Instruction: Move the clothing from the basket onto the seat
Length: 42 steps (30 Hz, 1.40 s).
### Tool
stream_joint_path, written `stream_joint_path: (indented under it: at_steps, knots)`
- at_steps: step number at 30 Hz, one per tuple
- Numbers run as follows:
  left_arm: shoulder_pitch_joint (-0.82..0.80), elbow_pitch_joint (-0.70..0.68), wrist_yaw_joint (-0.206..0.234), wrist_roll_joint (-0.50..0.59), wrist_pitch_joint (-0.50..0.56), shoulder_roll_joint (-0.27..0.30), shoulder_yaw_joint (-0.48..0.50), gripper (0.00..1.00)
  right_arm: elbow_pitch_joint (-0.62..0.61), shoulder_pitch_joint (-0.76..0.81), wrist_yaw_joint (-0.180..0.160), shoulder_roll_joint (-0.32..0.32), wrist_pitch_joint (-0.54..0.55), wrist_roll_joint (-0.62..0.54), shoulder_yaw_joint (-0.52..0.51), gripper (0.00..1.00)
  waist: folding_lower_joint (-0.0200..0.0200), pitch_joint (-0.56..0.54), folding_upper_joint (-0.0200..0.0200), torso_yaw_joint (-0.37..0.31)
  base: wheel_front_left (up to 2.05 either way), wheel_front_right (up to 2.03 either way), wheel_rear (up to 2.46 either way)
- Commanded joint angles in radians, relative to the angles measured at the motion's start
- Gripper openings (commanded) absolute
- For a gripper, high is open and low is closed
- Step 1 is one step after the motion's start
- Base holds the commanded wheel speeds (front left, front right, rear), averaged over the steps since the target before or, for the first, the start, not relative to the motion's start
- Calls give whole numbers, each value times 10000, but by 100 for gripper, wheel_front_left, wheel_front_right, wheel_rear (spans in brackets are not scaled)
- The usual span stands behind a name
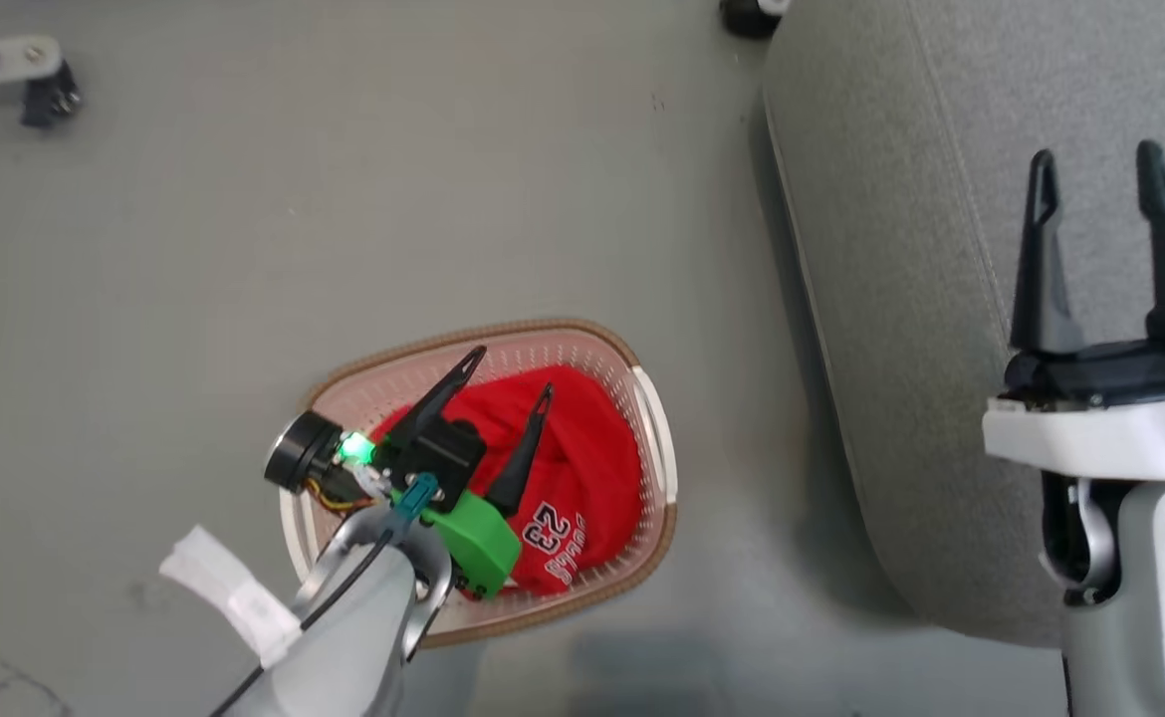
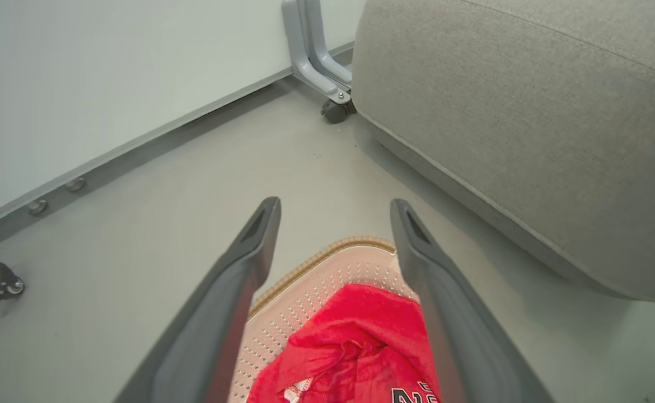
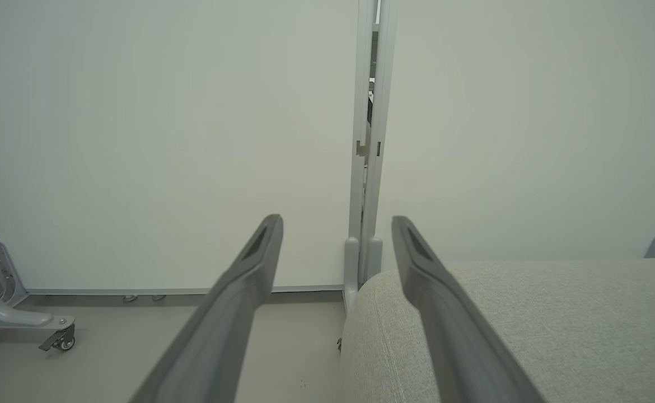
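Red clothing (image 1: 582, 468) lies bunched in the basket (image 1: 582, 339), seat (image 1: 901, 249) at its three o'clock. Left pincer (image 1: 512, 369) hangs spread above it, right pincer (image 1: 1096, 154) spread over the seat. Seemingly the reaching step; next, lower and clamp.

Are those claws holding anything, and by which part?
Nothing is held. The left gripper hangs open above the clothing in the basket; the right gripper is open by the seat.

Number 23 in black and white on the red clothing (image 1: 592, 468), arched lettering beside it too small to read
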Motion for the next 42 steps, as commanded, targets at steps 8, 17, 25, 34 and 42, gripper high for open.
stream_joint_path:
  at_steps: [8, 17, 25, 34, 42]
  knots:
    - [-2307, 2472, -57, -26, -7, 565, -1977, 100, -417, -912, 1, -15, -33, 170, -81, 100, -1, 2949, 0, -1275, 0, 0, 0]
    - [-4008, 4626, -58, -491, -7, 579, -4120, 100, -742, -1513, 1, -9, -33, 1097, -564, 100, -1, 4207, 0, -1586, 0, 0, 0]
    - [-5104, 6265, -59, -848, 175, 343, -5796, 100, -1077, -1700, 1, -10, -33, 1171, -542, 100, -1, 4989, 0, -1623, 0, 0, 0]
    - [-5907, 7067, -33, -621, 658, 459, -6506, 100, -1154, -1778, 1, -10, -32, 1303, -424, 100, -1, 5396, 0, -1712, 0, 0, 0]
    - [-5981, 7278, 345, -617, 1546, 653, -6671, 100, -1018, -1852, 1, -12, -33, 1855, -537, 100, -1, 5572, 0, -1828, 0, 0, 0]
